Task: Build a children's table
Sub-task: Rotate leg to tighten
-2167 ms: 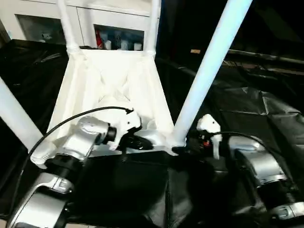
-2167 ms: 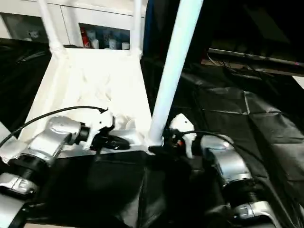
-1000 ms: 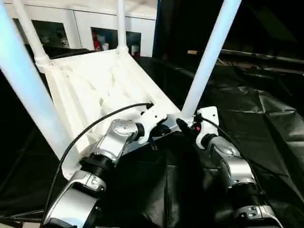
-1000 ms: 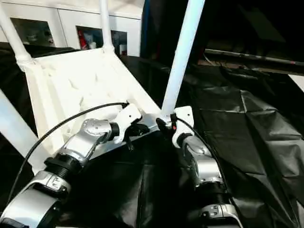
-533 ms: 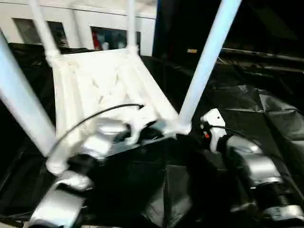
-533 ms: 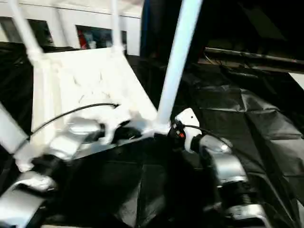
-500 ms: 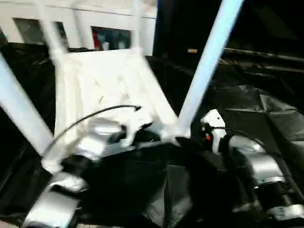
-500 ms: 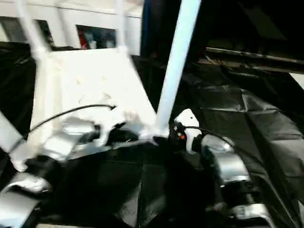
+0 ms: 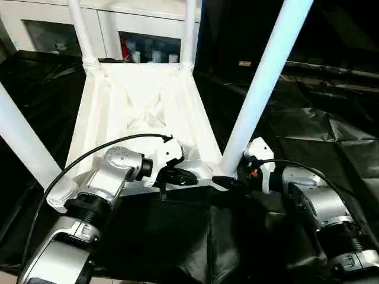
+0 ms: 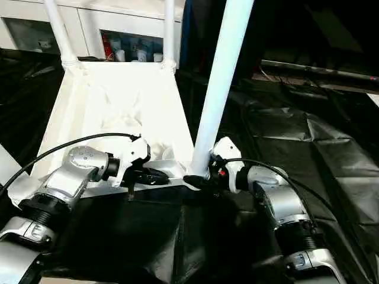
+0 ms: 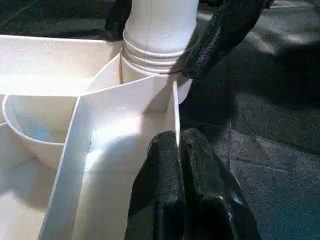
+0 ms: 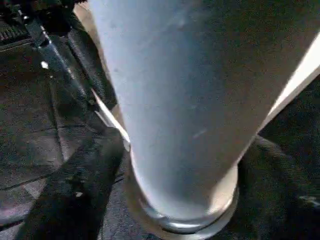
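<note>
While the upturned children's table (image 9: pixel 139 112) lies on the black sheet (image 9: pixel 331 136), its rim is pinched by the left gripper (image 11: pixel 176 150); the right gripper (image 10: pixel 198 180), jaws wide around the near leg (image 9: pixel 260 89), should be kept square at the collar.

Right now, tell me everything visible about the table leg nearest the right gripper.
The near-right leg is a long, round, smooth white plastic tube, standing up from the upturned tabletop's corner socket, its ribbed collar seated there. The right gripper's black fingers straddle its base; the left gripper, shut, pinches the tabletop's rim beside it.
</note>
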Robot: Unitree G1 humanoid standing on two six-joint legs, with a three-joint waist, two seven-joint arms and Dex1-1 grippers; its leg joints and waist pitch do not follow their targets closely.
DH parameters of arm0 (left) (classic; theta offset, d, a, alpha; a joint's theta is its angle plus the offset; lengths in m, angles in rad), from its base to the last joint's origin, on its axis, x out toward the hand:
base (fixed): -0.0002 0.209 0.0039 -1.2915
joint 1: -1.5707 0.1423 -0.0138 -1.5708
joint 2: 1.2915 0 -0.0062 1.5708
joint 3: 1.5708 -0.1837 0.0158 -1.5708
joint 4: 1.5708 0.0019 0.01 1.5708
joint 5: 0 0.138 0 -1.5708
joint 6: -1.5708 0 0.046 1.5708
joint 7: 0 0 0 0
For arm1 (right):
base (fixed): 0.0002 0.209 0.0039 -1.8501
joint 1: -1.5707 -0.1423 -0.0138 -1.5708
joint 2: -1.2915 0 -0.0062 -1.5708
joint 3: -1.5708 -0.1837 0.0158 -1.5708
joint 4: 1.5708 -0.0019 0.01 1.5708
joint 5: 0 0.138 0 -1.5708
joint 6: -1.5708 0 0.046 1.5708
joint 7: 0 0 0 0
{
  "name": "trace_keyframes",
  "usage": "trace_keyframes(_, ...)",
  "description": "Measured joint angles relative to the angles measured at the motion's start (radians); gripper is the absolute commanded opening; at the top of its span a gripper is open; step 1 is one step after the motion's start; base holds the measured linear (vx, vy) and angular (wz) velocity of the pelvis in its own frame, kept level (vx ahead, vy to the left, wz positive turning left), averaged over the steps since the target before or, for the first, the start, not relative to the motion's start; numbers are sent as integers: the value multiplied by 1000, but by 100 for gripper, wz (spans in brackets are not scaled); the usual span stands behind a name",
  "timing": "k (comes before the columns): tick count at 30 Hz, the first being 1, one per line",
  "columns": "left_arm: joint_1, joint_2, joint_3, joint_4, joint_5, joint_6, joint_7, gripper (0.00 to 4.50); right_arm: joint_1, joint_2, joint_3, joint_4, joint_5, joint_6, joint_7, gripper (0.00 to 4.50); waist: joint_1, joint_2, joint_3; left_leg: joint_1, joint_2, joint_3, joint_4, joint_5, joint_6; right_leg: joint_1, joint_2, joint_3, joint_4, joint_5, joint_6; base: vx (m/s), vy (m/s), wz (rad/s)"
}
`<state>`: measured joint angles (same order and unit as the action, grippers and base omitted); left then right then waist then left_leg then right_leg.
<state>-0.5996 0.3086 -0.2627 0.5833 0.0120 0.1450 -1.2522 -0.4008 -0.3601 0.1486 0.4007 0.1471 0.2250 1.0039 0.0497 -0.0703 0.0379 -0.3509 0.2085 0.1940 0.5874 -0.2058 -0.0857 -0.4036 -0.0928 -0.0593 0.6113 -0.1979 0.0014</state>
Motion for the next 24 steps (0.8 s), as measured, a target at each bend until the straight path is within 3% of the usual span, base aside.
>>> trace_keyframes(8,-1,-8,-1,5,6,-3,24,0,30,33,-38,-6,21,14,-47,277,4,0,0,1,0,1,0,0,0,0,0,0,1,0,0,0,0,0)
trace_keyframes(16,-55,-149,1,98,83,13,297,0,44,201,-137,46,-27,-31,-463,267,1,1,-2,2,-1,1,1,0,-1,5,0,6,1,1,-1,0,0,0)
trace_keyframes(22,-78,-237,-4,132,117,50,442,0,4,278,-175,90,-72,-35,-691,267,0,4,-4,2,-4,3,1,0,-1,5,1,13,0,1,1,0,0,0)
trace_keyframes(24,-78,-239,-5,134,120,42,445,0,3,285,-177,95,-78,-46,-703,322,0,7,-6,2,-4,3,0,0,-1,5,1,14,0,1,2,0,0,0)
